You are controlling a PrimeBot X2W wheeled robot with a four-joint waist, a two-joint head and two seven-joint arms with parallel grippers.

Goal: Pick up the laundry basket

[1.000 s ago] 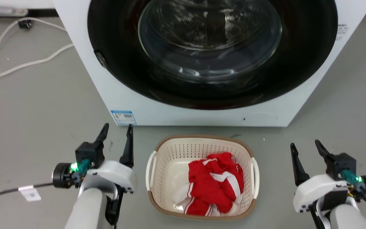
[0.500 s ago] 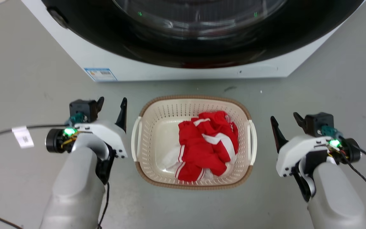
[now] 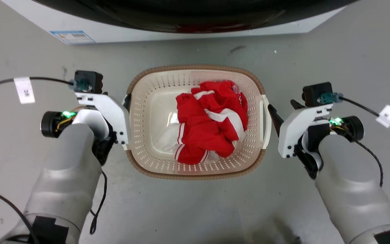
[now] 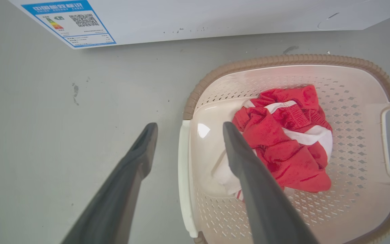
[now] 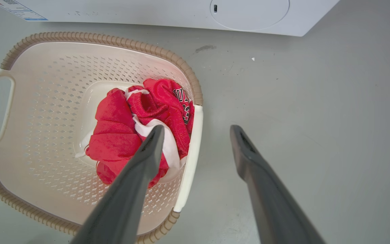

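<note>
Grey floor is under everything. The left gripper has its jaws spread wide. One finger is over the floor and one is over the inside of the laundry basket, with the left handle between them. The right gripper is spread wide too, one finger on each side of the right handle. I cannot tell if any finger touches. The basket sits on the floor between both arms, with red and white clothes inside. Just past it stands a white washer.
</note>
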